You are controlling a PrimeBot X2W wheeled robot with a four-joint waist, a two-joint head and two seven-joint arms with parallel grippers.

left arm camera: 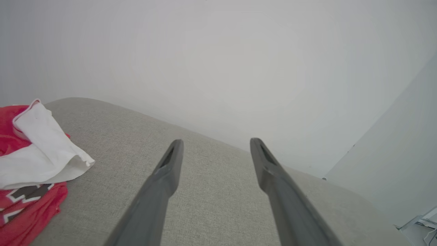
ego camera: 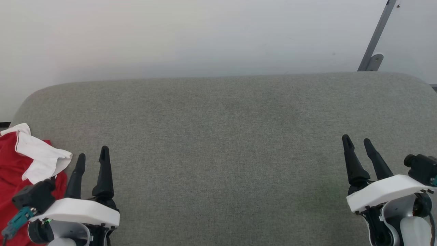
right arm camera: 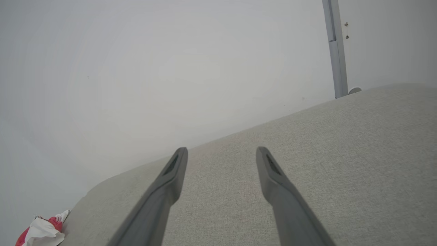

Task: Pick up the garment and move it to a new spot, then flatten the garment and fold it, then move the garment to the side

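Since nothing was yet grasped, we held our left gripper and right gripper low over the grey cushion, fingers spread and empty. The garment lay crumpled at the cushion's left end, just beside our left gripper, likely awaiting pickup; beyond stood the pale wall.

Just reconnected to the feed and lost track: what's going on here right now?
Nothing is being handled at the moment. The crumpled red jersey with white sleeves lies in a heap at the left end of the grey fabric-covered surface, not yet picked up. The left gripper hovers open just beside it, fingers clear of the cloth. The right gripper is open over the bare right side, holding nothing.
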